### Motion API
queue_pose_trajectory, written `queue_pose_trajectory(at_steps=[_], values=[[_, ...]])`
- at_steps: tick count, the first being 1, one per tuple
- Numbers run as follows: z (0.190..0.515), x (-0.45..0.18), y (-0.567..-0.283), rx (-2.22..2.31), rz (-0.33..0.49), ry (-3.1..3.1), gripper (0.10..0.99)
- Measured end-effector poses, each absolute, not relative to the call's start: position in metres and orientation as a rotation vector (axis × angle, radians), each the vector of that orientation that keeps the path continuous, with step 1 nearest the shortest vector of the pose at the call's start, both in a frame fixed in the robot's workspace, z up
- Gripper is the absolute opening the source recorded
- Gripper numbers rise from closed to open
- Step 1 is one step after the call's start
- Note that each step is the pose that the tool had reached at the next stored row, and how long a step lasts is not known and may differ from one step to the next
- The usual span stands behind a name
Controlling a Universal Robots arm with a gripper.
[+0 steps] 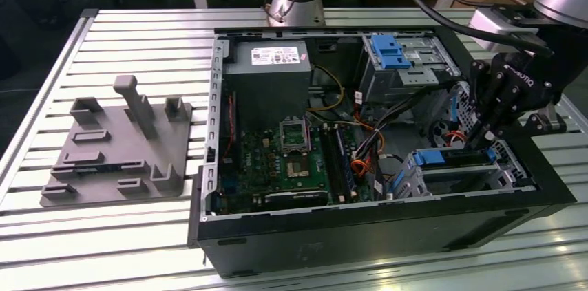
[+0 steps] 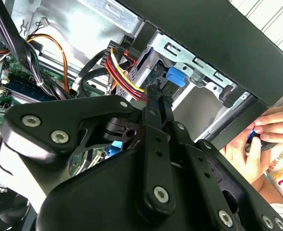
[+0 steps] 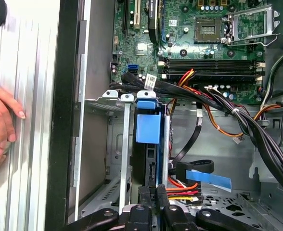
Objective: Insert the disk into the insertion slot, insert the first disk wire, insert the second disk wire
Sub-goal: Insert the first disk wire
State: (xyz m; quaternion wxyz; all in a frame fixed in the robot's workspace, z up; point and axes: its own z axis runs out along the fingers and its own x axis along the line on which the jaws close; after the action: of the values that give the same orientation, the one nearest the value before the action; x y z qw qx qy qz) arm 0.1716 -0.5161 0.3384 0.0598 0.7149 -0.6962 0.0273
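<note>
Gripper (image 3: pixel 153 190) clenched, directly behind blue-framed black disk (image 3: pixel 146 127) seated lengthwise in low perforated metal insertion slot (image 3: pixel 126 144), red-yellow wires (image 3: pixel 182 186) alongside.

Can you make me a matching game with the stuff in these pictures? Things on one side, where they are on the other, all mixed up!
Things:
1 disk
2 plastic stand
3 hand
4 gripper

Places:
A grey, at the exterior view's left
B reaching into the case beside the disk
C in the insertion slot
D outside the case, around something blue

Pairs: 1-C, 2-A, 3-D, 4-B
</note>
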Motion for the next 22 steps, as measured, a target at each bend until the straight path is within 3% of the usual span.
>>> queue_pose_trajectory(at_steps=[22], values=[[0.3333, 0.1721, -0.5165, 2.163, 0.083, -2.109, 0.165]])
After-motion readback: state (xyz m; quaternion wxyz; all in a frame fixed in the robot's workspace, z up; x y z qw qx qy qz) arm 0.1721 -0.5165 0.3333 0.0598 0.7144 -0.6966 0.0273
